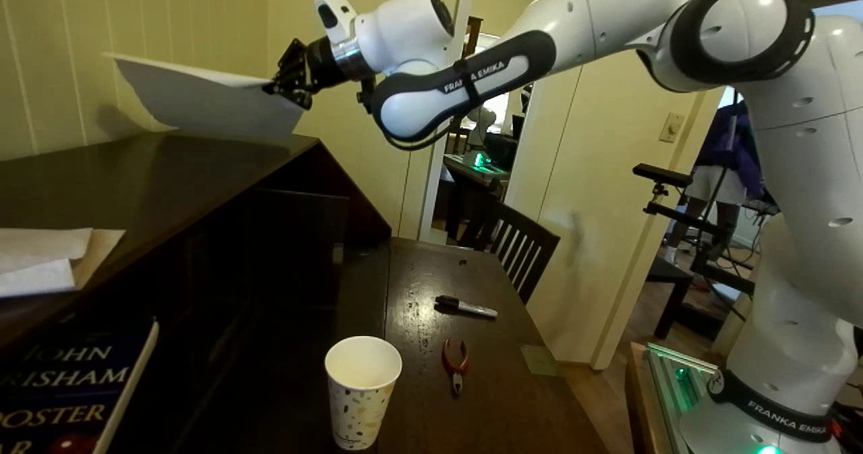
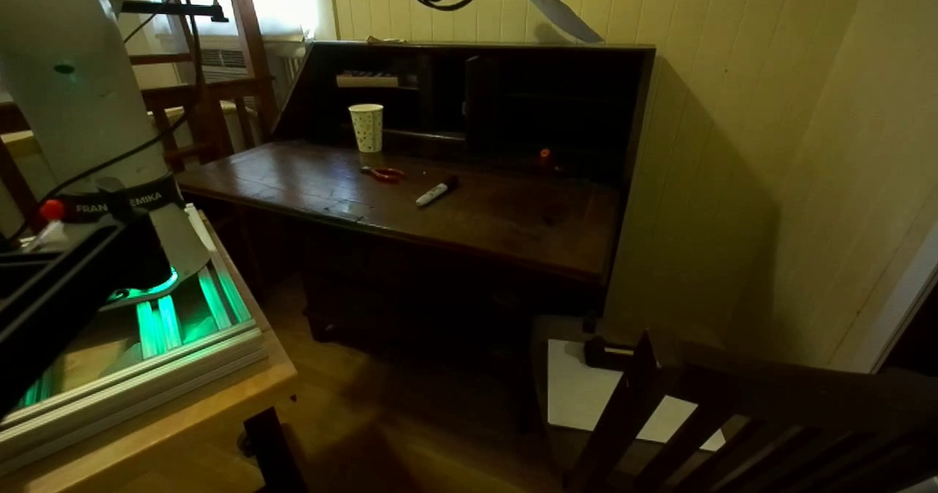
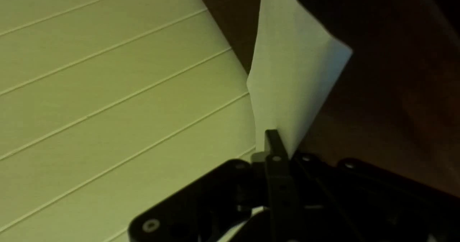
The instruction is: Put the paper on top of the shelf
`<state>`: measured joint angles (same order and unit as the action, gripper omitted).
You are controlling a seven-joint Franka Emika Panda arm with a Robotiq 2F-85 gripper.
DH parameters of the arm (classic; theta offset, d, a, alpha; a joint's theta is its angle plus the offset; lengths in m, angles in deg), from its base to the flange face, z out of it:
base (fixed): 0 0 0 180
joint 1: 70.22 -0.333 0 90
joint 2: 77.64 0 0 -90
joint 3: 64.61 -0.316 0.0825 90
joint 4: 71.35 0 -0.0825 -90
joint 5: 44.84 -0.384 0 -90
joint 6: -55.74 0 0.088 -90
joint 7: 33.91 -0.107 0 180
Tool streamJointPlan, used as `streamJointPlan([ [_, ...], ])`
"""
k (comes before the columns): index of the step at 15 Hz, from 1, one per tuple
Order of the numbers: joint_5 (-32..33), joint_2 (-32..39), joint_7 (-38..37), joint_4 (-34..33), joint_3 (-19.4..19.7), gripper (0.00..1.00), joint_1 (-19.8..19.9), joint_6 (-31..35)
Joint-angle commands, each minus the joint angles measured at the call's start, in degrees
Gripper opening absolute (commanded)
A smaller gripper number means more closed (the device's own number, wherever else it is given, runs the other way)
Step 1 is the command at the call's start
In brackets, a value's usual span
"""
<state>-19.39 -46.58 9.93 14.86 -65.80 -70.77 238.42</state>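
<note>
Gripper (image 1: 275,90) has the paper (image 1: 205,100) clamped by its right end in an exterior view, prob so the loose left side lands on the shelf (image 1: 145,177) first.

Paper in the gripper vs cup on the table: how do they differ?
The paper is a thin, bent sheet; the cup is open-topped and tapered. The paper is plain; the cup is speckled. The paper is held tilted by the gripper; the cup stands upright on the dark table. Both are whitish.
</note>
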Motion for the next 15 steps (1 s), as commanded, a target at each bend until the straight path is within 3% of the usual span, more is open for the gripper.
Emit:
streamJointPlan([
  [1, -0.5, 7.5, 1.8, -6.6, -2.7, 0.0, 1.9, -0.2],
  [2, -0.4, 8.6, 2.0, -7.2, -3.5, 0.19, 2.3, -0.6],
  [3, -0.3, 9.4, 2.4, -7.8, -4.7, 0.28, 2.9, -1.0],
  [8, -1.8, 7.9, 2.0, -8.1, -14.1, 0.61, 6.6, -4.3],
  [10, -5.0, 4.8, 0.9, -6.5, -21.4, 0.76, 9.6, -10.3],
  [13, -10.5, -1.6, -3.5, -5.3, -24.3, 0.96, 10.3, -21.6],
  [15, -14.8, -5.9, -4.7, -4.7, -27.0, 1.0, 11.7, -29.6],
])
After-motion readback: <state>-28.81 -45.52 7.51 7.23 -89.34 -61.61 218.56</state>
